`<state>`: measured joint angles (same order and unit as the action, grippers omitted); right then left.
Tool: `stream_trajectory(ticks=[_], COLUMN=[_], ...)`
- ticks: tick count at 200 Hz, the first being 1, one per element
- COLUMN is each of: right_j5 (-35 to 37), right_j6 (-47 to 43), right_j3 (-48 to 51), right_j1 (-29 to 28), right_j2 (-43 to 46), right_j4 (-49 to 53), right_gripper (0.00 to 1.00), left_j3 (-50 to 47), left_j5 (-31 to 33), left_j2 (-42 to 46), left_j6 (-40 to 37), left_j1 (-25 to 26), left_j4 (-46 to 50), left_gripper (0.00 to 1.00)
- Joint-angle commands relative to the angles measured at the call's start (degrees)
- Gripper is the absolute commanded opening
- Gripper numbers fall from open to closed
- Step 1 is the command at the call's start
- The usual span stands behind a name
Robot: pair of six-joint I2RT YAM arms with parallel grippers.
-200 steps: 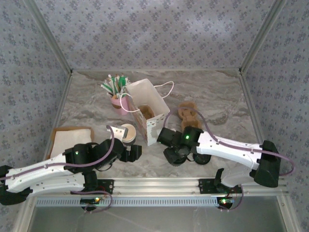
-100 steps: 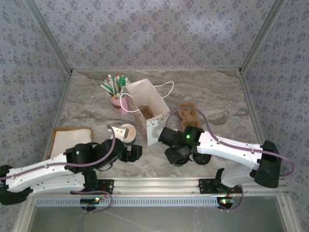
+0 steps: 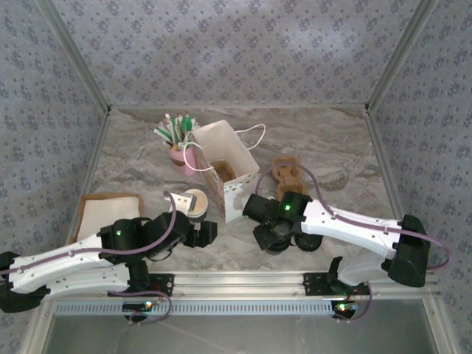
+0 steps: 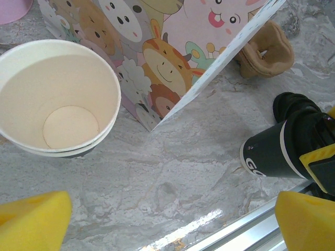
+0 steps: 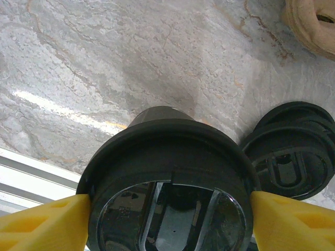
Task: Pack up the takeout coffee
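An open paper cup (image 3: pixel 195 201), cream-white inside (image 4: pixel 57 97), stands left of the bag. My left gripper (image 3: pixel 207 234) hovers just near-right of it, open and holding nothing (image 4: pixel 172 225). My right gripper (image 3: pixel 267 237) is shut on a round black lid (image 5: pixel 167 151), with a yellow fingertip against each side of the rim (image 5: pixel 170 225). A dark tapered cup body (image 4: pixel 267 154) stands under that lid, upright on the marble. A second black lid (image 5: pixel 290 151) lies flat on the table beside it (image 3: pixel 306 240).
A white cartoon-animal gift bag (image 3: pixel 225 166) stands open between the arms. A brown moulded cup carrier (image 3: pixel 286 171) sits right of it. A pink cup of straws (image 3: pixel 177 151) is at the back, a flat cardboard box (image 3: pixel 107 210) at the left, and an aluminium rail (image 3: pixel 243 280) along the near edge.
My right gripper, with the lidded cup in it, has drifted slightly to the right. The left arm and the open cup have not moved.
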<state>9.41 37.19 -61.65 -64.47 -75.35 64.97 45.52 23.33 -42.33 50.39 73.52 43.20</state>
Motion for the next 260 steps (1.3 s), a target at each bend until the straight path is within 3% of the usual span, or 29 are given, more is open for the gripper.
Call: stream_trajectory(ticks=[1,79,260], right_j5=[0.3,0.9,-1.2], right_j6=[2.0,2.3,3.8], right_j3=[-0.1,-0.5,0.2], right_j1=[0.2,0.4,0.8], right_j2=[0.5,2.2,1.2], right_j4=[2.7,3.3,3.4], right_gripper=[0.80,0.84,0.81], left_j3=[1.2,1.1,0.8], left_j5=[-0.3,-0.5,-0.7], left_j2=[0.2,0.1,0.1], left_j6=[-1.1,-1.1,-1.1], left_j1=[0.2,0.2,0.3], left_j4=[-1.2,-1.5,-1.5], left_gripper=[0.99,0.99,0.99])
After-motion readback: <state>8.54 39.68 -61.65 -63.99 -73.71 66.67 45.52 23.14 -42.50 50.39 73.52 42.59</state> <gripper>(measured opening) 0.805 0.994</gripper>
